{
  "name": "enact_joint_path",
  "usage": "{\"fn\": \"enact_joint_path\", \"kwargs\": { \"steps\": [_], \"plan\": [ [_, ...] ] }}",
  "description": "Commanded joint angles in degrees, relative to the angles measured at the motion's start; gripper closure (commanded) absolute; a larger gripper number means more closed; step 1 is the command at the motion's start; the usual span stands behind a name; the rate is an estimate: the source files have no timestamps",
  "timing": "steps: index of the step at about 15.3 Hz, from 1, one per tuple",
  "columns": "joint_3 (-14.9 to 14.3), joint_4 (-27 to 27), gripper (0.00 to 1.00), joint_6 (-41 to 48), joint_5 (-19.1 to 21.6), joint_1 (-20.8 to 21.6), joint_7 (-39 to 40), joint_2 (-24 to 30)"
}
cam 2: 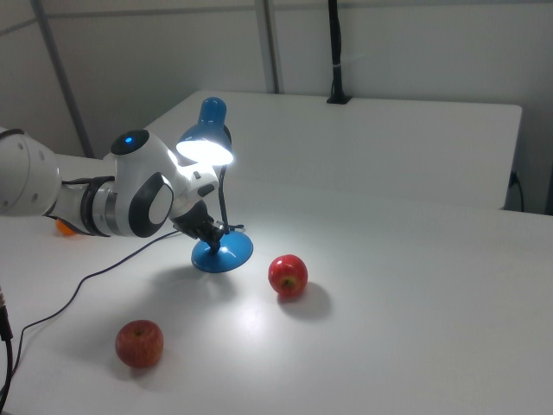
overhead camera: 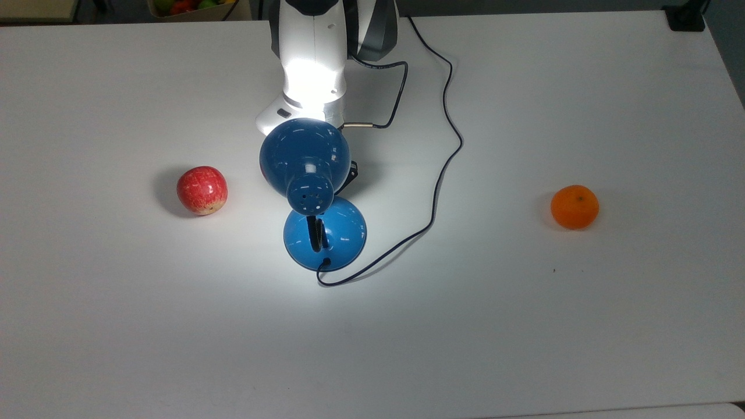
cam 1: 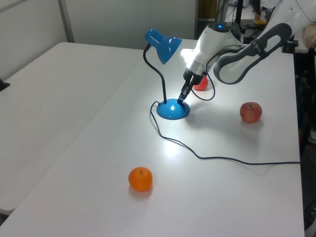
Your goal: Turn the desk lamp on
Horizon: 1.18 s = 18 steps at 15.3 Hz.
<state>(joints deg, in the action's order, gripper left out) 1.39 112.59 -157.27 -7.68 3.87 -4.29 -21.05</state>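
The gripper [cam 1: 182, 98] has its tip on the round base of the desk lamp [cam 1: 168, 79] (whether its fingers are parted I cannot tell). The glossy blue lamp stands mid-table [overhead camera: 582, 320], lit, its dome shade glowing and casting a bright pool around the base.

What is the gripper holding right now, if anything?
Nothing, it seems: the gripper only tips down onto the lit lamp's base, not around it.

Desk lamp [cam 2: 206, 143] lit; its glow pools on the white table [overhead camera: 524, 326], overexposing the robot arm [overhead camera: 311, 81]. Table edges dimmer. Red apple [overhead camera: 201, 190] casts soft shadow.
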Motion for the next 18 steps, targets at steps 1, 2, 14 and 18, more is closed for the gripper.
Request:
{"fn": "enact_joint_path", "kwargs": {
  "steps": [1, 2, 14, 18],
  "plan": [
    [-0.25, -0.01, 1.0, -1.02, -1.38, 0.43, -1.78, -0.66],
    [-0.25, 0.17, 1.0, -0.67, -1.38, 0.43, -1.78, -0.49],
    [-0.16, -0.09, 1.0, 33.22, -1.38, 0.43, -1.26, 13.38],
    [-0.07, -1.31, 1.0, 43.52, -1.29, 0.35, -0.9, 20.41]
  ]
}}
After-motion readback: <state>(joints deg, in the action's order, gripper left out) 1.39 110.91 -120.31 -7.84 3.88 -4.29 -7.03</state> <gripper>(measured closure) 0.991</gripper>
